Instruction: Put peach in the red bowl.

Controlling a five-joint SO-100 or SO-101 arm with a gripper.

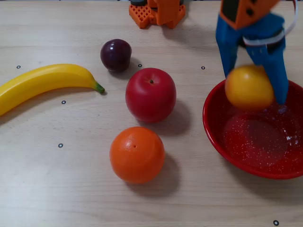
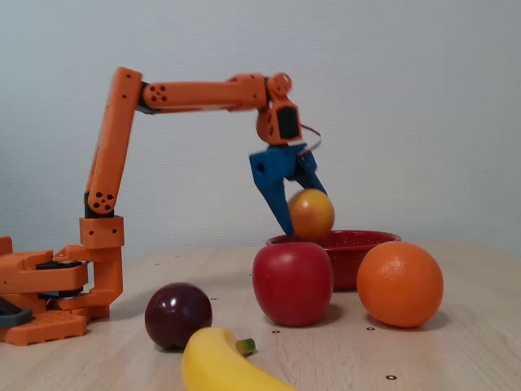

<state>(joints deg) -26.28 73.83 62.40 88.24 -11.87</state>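
The peach (image 1: 248, 87), smooth and golden yellow, sits between the blue fingers of my gripper (image 1: 255, 87), which is shut on it. It hangs just above the back left part of the red bowl (image 1: 214, 128), a wide glossy red bowl with white speckles at the right of this fixed view. In the other fixed view the gripper (image 2: 305, 212) holds the peach (image 2: 312, 213) right over the rim of the red bowl (image 2: 362, 242). The bowl's inside looks empty.
On the table stand a big red apple (image 1: 150, 94), an orange (image 1: 137, 154), a dark plum (image 1: 115, 55) and a banana (image 1: 42, 82), all left of the bowl. The arm's orange base (image 1: 156, 13) stands at the back edge.
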